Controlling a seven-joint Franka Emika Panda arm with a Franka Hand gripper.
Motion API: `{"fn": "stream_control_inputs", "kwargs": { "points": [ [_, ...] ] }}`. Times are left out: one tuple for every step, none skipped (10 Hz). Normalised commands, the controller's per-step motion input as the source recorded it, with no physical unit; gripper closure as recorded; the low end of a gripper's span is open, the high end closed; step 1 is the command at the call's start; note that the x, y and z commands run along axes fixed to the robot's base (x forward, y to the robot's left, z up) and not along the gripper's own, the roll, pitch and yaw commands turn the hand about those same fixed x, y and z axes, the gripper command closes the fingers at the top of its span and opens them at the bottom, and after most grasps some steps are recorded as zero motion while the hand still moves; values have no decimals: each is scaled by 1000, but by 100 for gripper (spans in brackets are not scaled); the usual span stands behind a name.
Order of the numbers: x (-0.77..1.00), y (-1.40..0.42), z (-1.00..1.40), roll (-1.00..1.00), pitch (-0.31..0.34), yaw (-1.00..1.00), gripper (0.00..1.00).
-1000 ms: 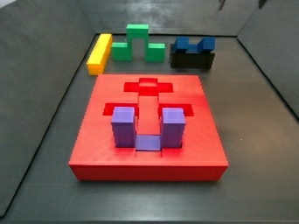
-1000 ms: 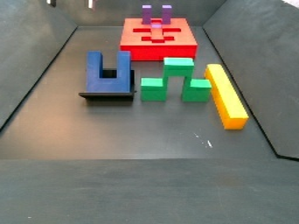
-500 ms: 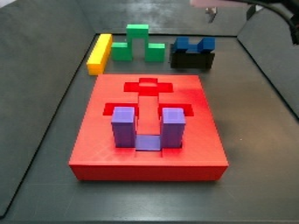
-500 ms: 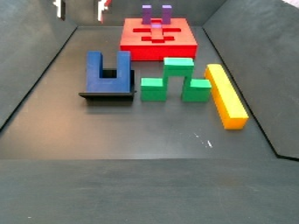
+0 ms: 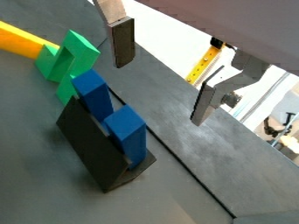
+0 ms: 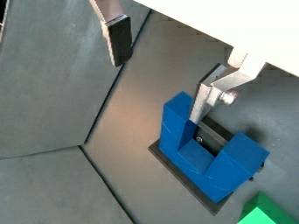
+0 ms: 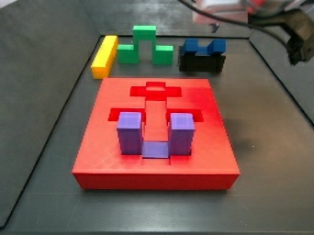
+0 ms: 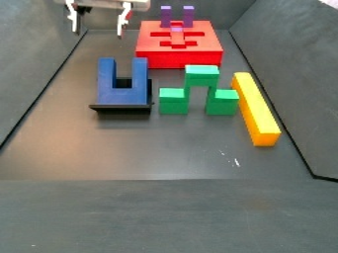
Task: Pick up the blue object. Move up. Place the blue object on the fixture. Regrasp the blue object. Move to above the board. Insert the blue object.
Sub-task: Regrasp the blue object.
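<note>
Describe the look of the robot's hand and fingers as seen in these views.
The hand ends in two flat silver metal plates, each faced with a dark rectangular pad. One finger shows its black pad clearly; the other is a bent silver bracket with a bolt. In a side view the hand appears white, with pale fingers. A black cable is visible, but no markings.

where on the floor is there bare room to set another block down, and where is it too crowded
Bare floor fills the near side, in front of the blue object on the fixture, the green block and the yellow bar. Those sit close together, so that row is crowded. The board holds the violet block. The open gripper hangs above, holding nothing.
</note>
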Motion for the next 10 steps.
{"fn": "stream_control_inputs", "kwargs": {
  "points": [
    [0, 0, -334, 97, 0, 114, 0],
    [0, 0, -346, 40, 0, 114, 0],
    [0, 0, -326, 17, 0, 129, 0],
    [0, 0, -317, 0, 0, 131, 0],
    [6, 0, -260, 14, 0, 149, 0],
    [89, 46, -194, 3, 20, 160, 0],
    [177, 106, -151, 9, 69, 134, 0],
    [214, 63, -200, 43, 63, 106, 0],
    [237, 46, -237, 100, 49, 66, 0],
    [226, 51, -237, 137, 60, 60, 0]
  ]
}}
